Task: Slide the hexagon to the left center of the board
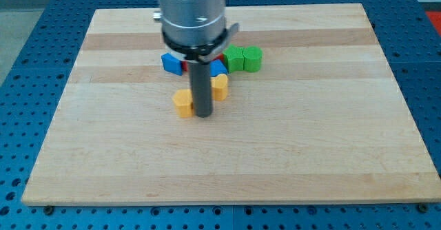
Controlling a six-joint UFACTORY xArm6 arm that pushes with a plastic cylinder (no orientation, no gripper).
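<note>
My tip [203, 113] rests on the wooden board [227, 161] just right of a yellow block [183, 102], touching or nearly touching it; its shape may be a hexagon but I cannot be sure. A second yellow block [220, 86] sits just right of the rod, slightly higher. A blue block [171, 63] lies at the upper left of the rod, and another blue block [218, 68] shows at the rod's upper right. A bit of a red block [185, 65] peeks out under the arm's body. Two green blocks [236, 58] [252, 59] sit side by side at the right.
The arm's grey cylindrical body [192, 13] hangs over the top middle of the board and hides part of the cluster. A blue perforated table [27, 65] surrounds the board.
</note>
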